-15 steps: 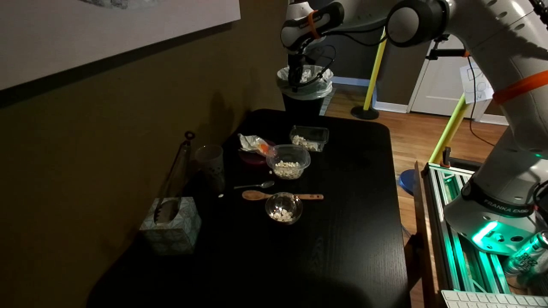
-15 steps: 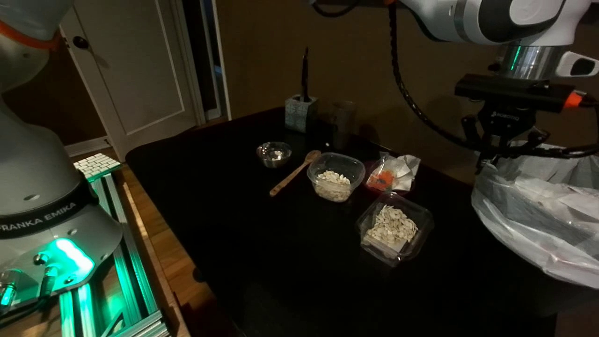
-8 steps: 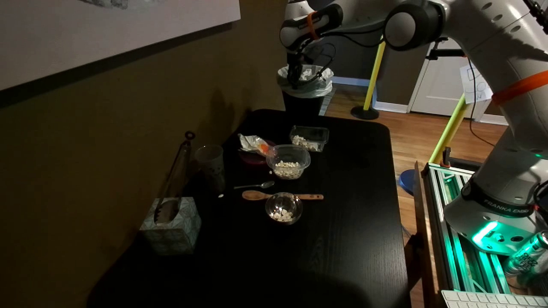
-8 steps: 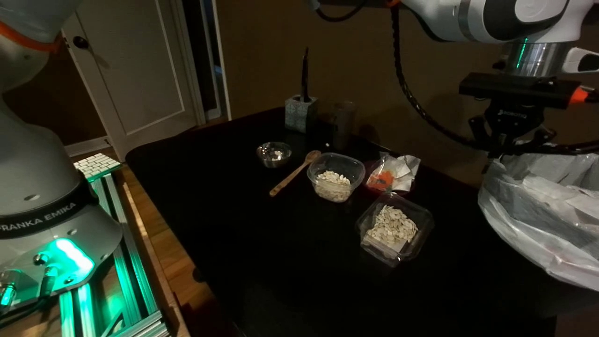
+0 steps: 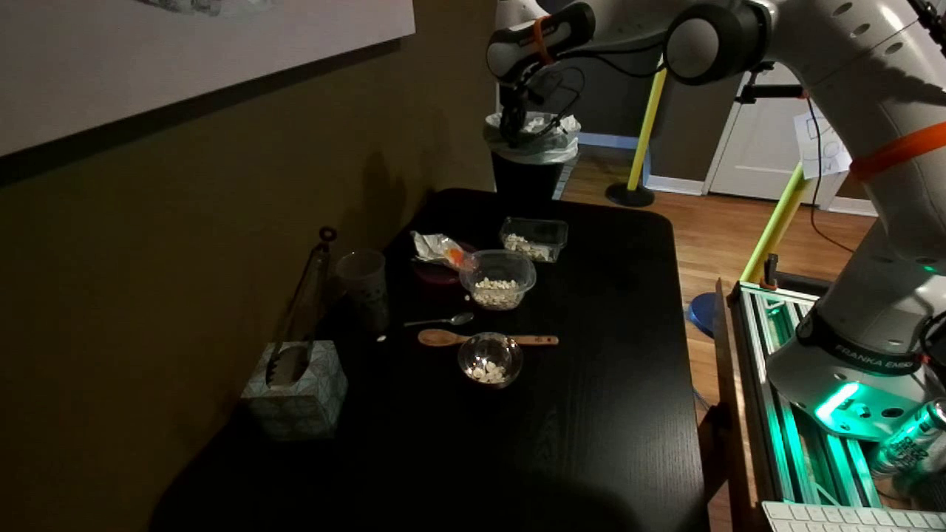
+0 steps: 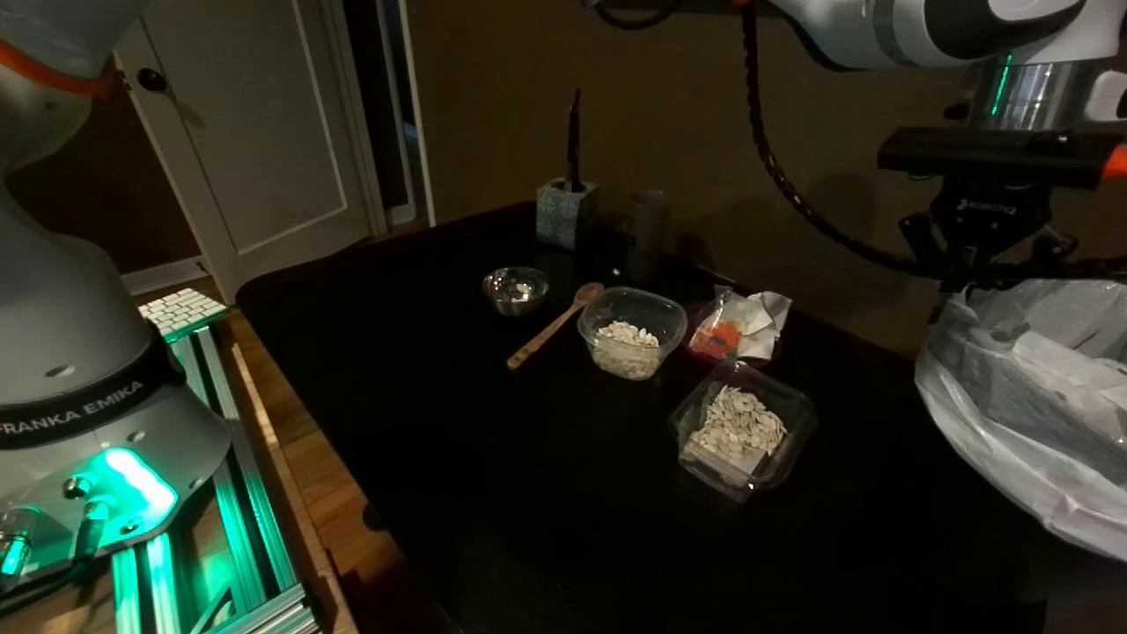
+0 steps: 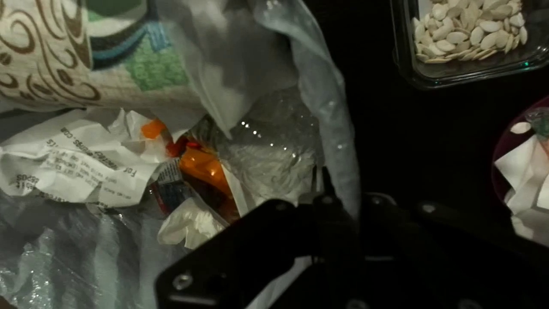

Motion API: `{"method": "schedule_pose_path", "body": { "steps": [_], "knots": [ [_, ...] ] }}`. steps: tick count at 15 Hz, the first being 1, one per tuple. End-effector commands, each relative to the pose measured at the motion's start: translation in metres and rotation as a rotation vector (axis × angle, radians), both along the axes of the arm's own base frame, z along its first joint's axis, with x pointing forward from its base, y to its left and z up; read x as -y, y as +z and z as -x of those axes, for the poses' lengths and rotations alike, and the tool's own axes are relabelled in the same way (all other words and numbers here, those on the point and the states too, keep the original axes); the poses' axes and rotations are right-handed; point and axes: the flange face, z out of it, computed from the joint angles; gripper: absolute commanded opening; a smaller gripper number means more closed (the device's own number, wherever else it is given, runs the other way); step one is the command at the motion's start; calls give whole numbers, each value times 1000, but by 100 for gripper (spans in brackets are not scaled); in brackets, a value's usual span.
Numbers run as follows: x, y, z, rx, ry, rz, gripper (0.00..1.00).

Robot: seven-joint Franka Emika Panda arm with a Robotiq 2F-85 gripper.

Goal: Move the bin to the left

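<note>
In an exterior view, the black wastebasket [image 5: 526, 179] is standing upright beyond the far end of the black table [image 5: 613, 369], near the brown wall [image 5: 244, 214]. Its whitish plastic liner [image 6: 986, 431] is hanging folded over the rim. The Robotiq gripper [image 7: 343, 204] is pointing down at the table-facing side of that rim; its jaws are gripping the liner-covered edge. Inside, a crumpled printed paper [image 7: 77, 159] and an orange wrapper [image 7: 205, 167] are lying. On the table, a clear plastic container [image 6: 799, 421] of pumpkin seeds [image 7: 472, 32] is sitting near the wastebasket, and a wooden spoon [image 6: 554, 328] is lying beside a small shiny bowl [image 6: 508, 304]
</note>
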Motion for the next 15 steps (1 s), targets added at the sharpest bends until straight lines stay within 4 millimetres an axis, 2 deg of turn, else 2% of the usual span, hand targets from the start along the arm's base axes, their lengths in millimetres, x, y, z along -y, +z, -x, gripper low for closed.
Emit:
{"method": "schedule_pose_path", "body": {
  "steps": [1,5,10,12,15],
  "knots": [
    [-5,35,17,6,-6,55,1],
    [-25,64,28,10,26,134,1],
    [-72,90,51,-49,225,188,1],
    [-81,104,67,-75,326,217,1],
    [-78,122,106,-106,475,256,1]
  ]
}}
